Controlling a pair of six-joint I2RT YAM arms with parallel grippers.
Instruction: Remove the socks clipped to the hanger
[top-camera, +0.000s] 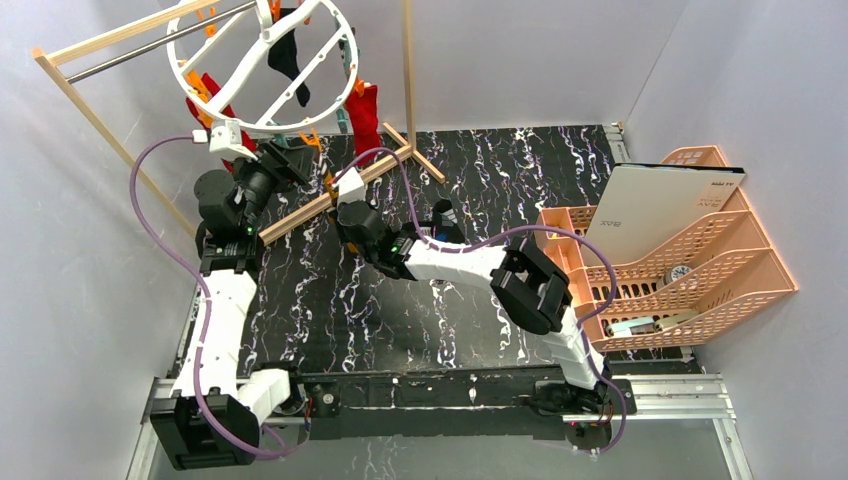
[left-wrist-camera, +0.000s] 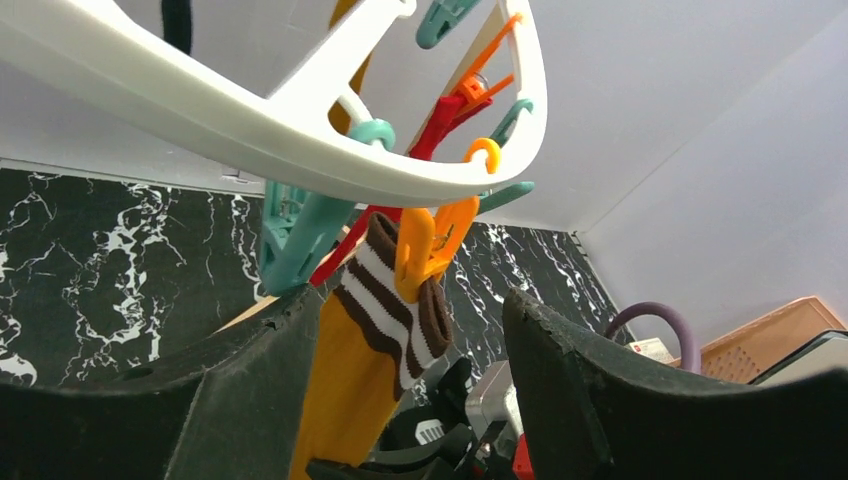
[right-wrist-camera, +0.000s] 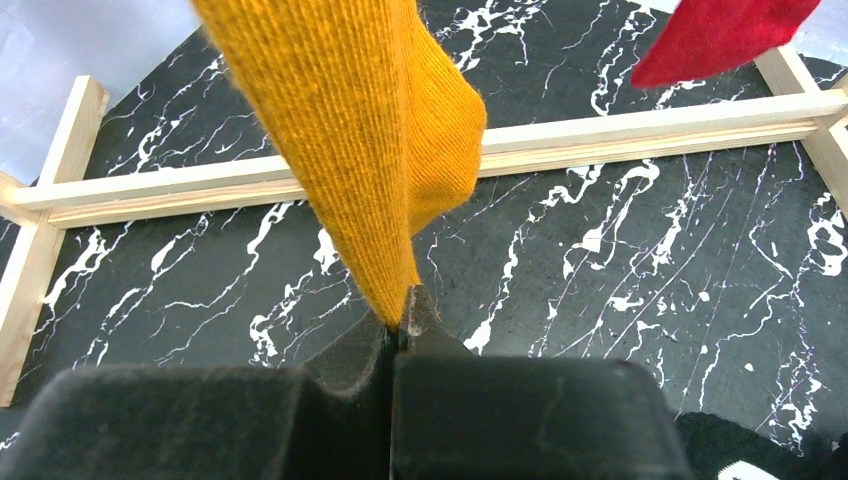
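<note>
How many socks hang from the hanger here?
4: black sock inside the hanger, left red sock and right red sock at its sides, mustard sock at the near rim, pinched by the right end effector. Others may be hidden.

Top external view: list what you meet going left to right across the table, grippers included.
left gripper, open → right gripper, shut on the mustard sock → right arm's elbow → orange file tray against the right wall

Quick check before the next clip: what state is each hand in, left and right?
Left hand: open, its fingers either side of the mustard sock, not gripping it.
Right hand: closed on the mustard sock's lower tip.
</note>
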